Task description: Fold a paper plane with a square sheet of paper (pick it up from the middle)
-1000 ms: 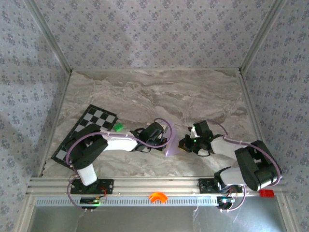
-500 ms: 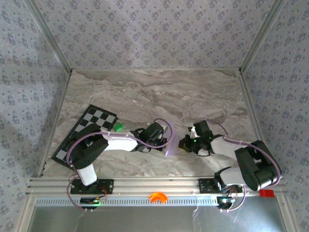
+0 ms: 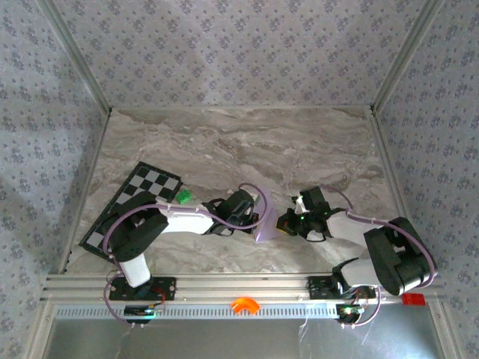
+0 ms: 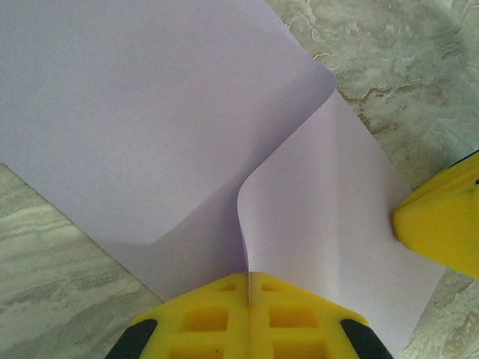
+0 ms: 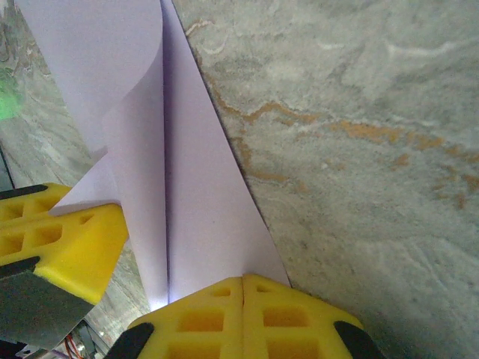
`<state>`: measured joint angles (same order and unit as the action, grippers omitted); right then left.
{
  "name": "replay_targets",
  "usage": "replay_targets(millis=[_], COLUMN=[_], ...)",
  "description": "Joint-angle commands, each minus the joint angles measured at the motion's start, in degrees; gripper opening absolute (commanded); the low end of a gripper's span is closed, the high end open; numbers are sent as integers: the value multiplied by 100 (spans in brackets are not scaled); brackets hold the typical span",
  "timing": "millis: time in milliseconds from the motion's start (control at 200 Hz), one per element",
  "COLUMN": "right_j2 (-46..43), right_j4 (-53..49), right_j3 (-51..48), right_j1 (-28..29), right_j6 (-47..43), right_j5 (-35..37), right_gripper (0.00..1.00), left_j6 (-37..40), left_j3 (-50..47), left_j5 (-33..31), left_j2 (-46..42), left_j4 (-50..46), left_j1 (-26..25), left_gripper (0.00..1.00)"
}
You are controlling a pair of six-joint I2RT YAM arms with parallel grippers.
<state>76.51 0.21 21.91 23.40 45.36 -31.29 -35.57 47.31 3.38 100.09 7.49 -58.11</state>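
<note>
Left wrist view: the left gripper (image 4: 248,278) is pressed together, pinching one edge of the lilac sheet of paper (image 4: 135,112), which buckles over the marble worktop (image 4: 419,67) between the arms; the right gripper (image 5: 243,283) pinches another edge.

A grey-and-tan marbled table (image 3: 247,142) spans the middle of the frame, with an aluminium rail (image 3: 247,284) along its lower edge. At left, a black-and-white checkerboard (image 3: 153,182) lies flat and askew on the surface, a tiny green block (image 3: 182,197) just beside its right edge. At lower centre is the pale lilac square sheet of paper (image 3: 263,221); whether it rests on the tabletop cannot be told.
</note>
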Motion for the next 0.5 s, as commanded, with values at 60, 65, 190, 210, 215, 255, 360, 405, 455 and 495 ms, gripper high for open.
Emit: replay_targets(millis=[60,65,190,210,215,255,360,405,455,495], right_j2=[154,149,154,154,154,153,149,145,106,41], right_j4=[-587,-589,-598,-599,-600,-590,-583,-565,-544,-526], right_j3=[-131,-128,-126,-133,-134,-126,-113,-95,-74,-43], right_j1=[22,19,21,16,16,25,11,5,-19,-49], right_j6=[-117,-116,-123,-123,-119,-120,-102,-106,-105,-89], right_j5=[450,449,449,454,455,448,429,377,332,278], right_gripper=[2,2,2,2,2,2,3,3,5,6], left_j6=[112,112,117,112,116,113,99,79,69,74], left_j3=[202,205,217,217,213,194,157,121,93,77], left_j5=[65,66,97,115,117,135,138,149,152,154], left_j2=[175,176,238,246,247,256,248,229,213,206], left_j4=[-41,-43,-73,-72,-72,-72,-107,-98,-98,-103], left_j1=[46,50,49,52,48,52,45,53,45,46], left_gripper=[0,0,0,0,0,0,0,0,0,0])
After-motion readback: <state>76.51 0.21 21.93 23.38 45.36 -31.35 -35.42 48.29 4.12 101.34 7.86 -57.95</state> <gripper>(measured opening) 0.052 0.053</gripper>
